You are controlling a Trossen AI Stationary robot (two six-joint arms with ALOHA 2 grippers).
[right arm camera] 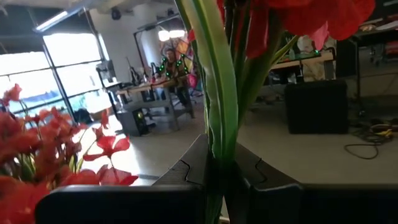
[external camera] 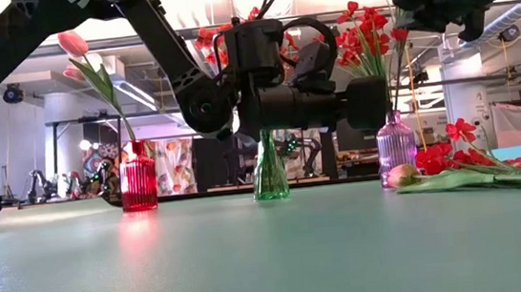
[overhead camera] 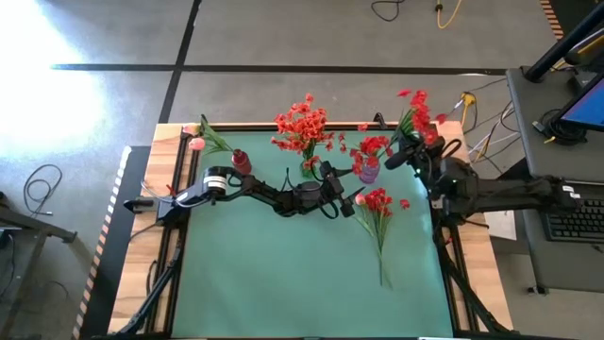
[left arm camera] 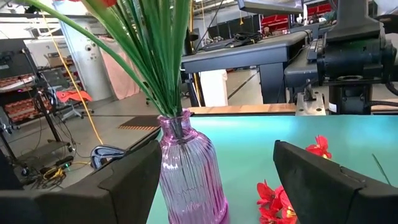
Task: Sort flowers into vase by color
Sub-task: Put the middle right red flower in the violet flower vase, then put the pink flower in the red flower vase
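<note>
Right wrist view: right pincer (right arm camera: 214, 180) clamped on green stems of a red artificial flower bunch (right arm camera: 273, 18); blossoms cut off at frame edge, stems upright, held high above the desk's far right corner. Left pincer (left arm camera: 214, 186) wide apart, short of a ribbed purple glass vase (left arm camera: 189, 171) with stems standing in it. Loose red-flower bunch (overhead camera: 379, 212) lies on the green desk (overhead camera: 283, 283), stems pointing at the near edge. Red vase (external camera: 138, 185) holds a tilted pink tulip (external camera: 73, 43).
</note>
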